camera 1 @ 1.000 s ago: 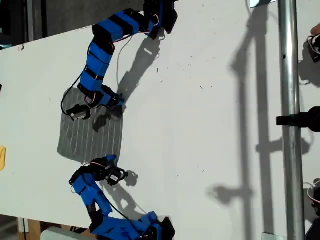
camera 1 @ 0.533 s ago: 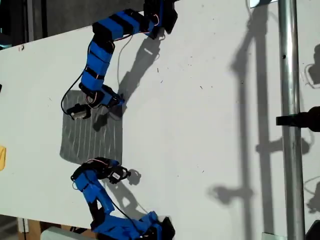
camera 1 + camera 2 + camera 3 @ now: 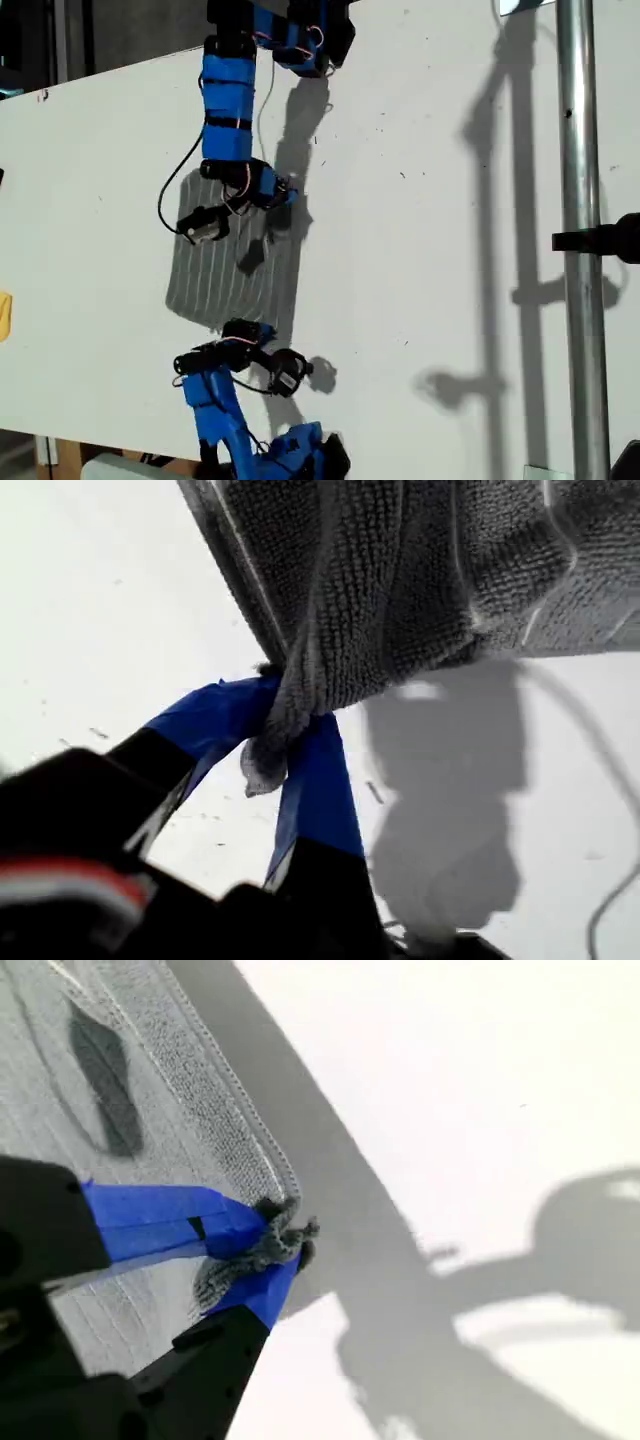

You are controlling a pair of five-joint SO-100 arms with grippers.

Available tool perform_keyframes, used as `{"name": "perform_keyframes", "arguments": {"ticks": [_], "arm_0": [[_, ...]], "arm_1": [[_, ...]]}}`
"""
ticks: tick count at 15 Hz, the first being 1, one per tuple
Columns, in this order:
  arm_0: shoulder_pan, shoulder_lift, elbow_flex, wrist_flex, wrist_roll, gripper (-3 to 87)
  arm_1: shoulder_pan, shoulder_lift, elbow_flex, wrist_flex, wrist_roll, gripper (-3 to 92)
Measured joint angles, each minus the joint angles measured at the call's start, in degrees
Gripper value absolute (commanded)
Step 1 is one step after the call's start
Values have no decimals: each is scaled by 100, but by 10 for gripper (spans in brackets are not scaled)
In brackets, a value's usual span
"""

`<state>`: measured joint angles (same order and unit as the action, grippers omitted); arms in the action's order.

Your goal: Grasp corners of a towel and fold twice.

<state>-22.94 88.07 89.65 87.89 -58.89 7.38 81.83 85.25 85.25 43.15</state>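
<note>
My first gripper (image 3: 285, 742) pinched tight on a corner of the grey striped towel (image 3: 235, 275), my second gripper (image 3: 272, 1248) likewise clamping another corner

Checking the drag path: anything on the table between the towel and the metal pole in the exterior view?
Nothing lying there. Between the towel and the metal pole the exterior view shows bare white table, only shadows and small specks.

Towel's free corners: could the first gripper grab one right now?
Probably not. My first gripper is shut on a corner of the towel, so its jaws are full; it would have to let go first. Otherwise nothing seems to lie in the way.
</note>
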Motion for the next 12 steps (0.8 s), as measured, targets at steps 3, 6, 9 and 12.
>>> {"name": "perform_keyframes", "arguments": {"ticks": [3,6,9,12], "arm_0": [[1846,1600,1564,-501,-1705,-29],[2944,1802,1881,-721,-2909,-29],[1942,1811,1960,-1002,-1828,-29],[-114,1336,1248,-1107,396,-29]], "arm_1": [[-1679,229,-18,185,1626,-2],[-2522,220,-369,193,2593,-2],[-1512,255,-132,562,2153,-2],[633,431,62,703,738,-2]]}}
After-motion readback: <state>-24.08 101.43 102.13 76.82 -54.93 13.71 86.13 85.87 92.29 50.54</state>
